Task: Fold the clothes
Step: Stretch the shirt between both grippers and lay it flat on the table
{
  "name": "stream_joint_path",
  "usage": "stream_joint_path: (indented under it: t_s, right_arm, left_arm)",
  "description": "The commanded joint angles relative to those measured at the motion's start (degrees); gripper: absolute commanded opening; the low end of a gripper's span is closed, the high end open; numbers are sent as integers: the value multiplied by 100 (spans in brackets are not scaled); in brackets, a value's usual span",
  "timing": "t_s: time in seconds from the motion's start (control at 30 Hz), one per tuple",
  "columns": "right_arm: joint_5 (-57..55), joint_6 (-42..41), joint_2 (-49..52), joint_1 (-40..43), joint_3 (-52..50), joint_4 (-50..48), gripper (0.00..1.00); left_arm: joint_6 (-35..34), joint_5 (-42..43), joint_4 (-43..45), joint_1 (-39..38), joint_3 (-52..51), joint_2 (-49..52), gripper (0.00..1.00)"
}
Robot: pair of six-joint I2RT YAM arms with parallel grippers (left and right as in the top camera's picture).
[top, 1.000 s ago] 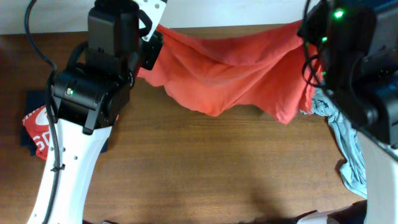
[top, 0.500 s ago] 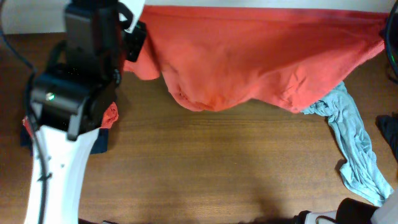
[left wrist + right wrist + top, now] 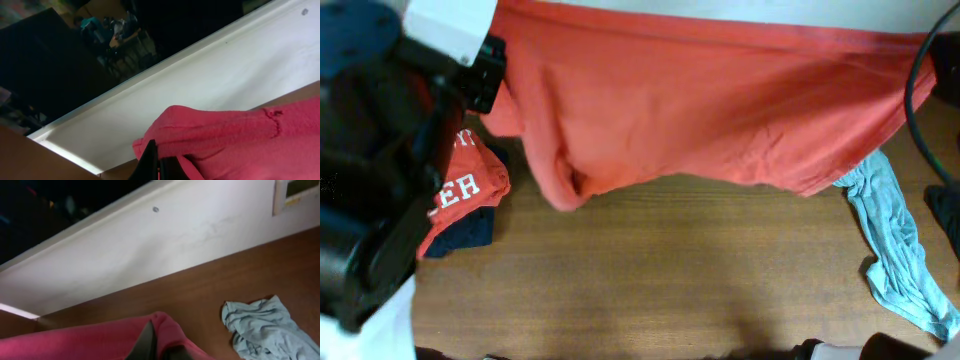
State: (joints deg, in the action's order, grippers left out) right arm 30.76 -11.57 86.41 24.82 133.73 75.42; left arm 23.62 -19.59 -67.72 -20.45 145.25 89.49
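A large red-orange garment (image 3: 710, 110) hangs stretched between my two grippers, high above the table, filling the top of the overhead view. My left gripper (image 3: 159, 162) is shut on its one corner (image 3: 220, 135); the left arm (image 3: 380, 150) fills the left side of the overhead view. My right gripper (image 3: 157, 347) is shut on the other corner (image 3: 100, 340); only the edge of the right arm (image 3: 940, 100) shows overhead. A light blue garment (image 3: 900, 250) lies crumpled at the right, also in the right wrist view (image 3: 265, 330).
A folded stack lies at the left: a red piece with white letters (image 3: 465, 190) on a dark navy piece (image 3: 465, 232). The brown wooden table (image 3: 670, 280) runs across the front. A white wall (image 3: 240, 65) stands behind the table.
The left arm has risen and both arms have spread apart, pulling the red-orange garment taut and closer to the camera. The left arm now covers more of the left side; the folded stack shows more.
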Motion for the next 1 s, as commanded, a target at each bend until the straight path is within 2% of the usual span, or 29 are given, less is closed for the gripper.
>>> stream_joint_path:
  t_s: [0.0, 0.23, 0.53, 0.7, 0.8, 0.97]
  right_arm:
    - [-212, 90, -402, 59, 96, 9, 4]
    - [-752, -546, -1047, 66, 96, 492, 4]
    - [-901, -695, -1622, 66, 96, 632, 4]
    - [-1478, -695, -1458, 66, 96, 1113, 4]
    - [-1703, -691, -1191, 66, 94, 1410, 4]
    - [-1711, -623, -334, 63, 63, 1832, 4]
  left_arm:
    - [181, -334, -186, -142, 468, -339, 0]
    - [-2, -658, -774, -664, 815, -874, 1]
    - [-507, -1410, -1062, -693, 807, -1246, 0]
    - [-931, -1637, -1508, -686, 684, -804, 0]
    - [-946, -1639, -1567, -651, 575, -341, 1]
    - [-1032, -1169, -1547, -184, 387, 859, 1]
